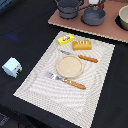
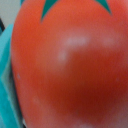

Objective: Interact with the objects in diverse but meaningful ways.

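- Wrist view: red tomato, filling almost the whole picture, blurred by closeness; green calyx points at one edge of the picture. A teal surface shows along one side, identity unclear.
- Gripper: neither fingers nor jaws can be made out for certain in any picture. Whether it is spread, closed or gripping the tomato cannot be told.
- Location of tomato: directly before the wrist camera, very close. Whether it is held in the gripper, and what it is over, cannot be told.
- Orientation of tomato: a rounded body, slightly elongated; long axis running from the calyx end towards the opposite edge of the picture. Stem end points away along that axis.
- Exterior view, other items: bread loaf lying on the striped placemat, long axis across the mat, just beside the butter packet. Carton standing off the mat at the exterior view's left. Frying pan on the pink board at the back.
- Step in hand, judged: handling the tomato at close quarters.
- Handling advice: grip across the widest part, perpendicular to the calyx axis; a smooth round toy may slip, so close gently and centred. Lift straight before any sideways travel.
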